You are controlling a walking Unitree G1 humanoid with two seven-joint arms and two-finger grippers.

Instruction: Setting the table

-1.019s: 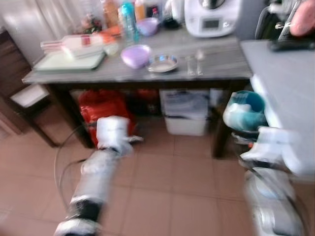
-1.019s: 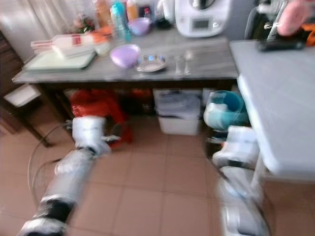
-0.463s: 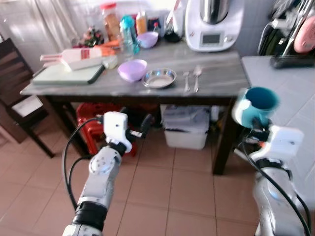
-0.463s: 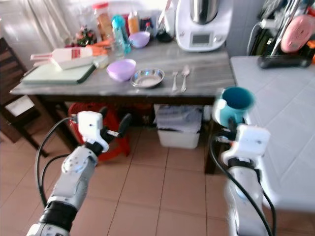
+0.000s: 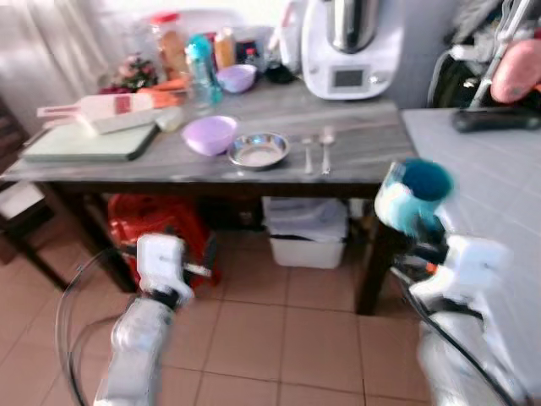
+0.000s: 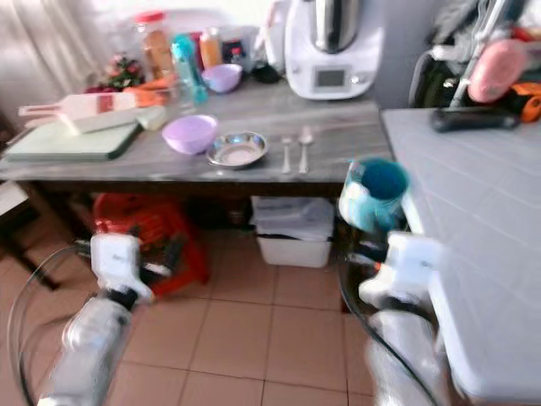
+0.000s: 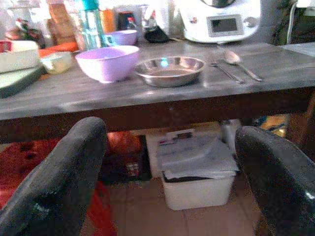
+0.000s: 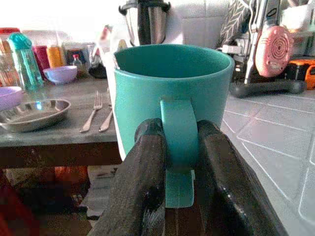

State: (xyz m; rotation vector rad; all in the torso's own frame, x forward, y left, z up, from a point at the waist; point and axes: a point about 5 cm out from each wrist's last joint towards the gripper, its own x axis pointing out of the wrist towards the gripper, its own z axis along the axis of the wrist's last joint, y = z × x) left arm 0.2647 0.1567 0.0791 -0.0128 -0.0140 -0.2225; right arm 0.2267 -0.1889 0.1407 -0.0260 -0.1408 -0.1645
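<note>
Right wrist view: right gripper fingers clamp teal mug by handle, upright for carrying; table beyond fingertips. Left gripper fingers wide, empty, below steel plate.

You see two silver arms, each ending in a white boxy wrist block. Black cable loops beside both forearms. Left end effector: two long black fingers, matte, rounded. Right end effector: fingers look dark brown-black, glossy.
</note>
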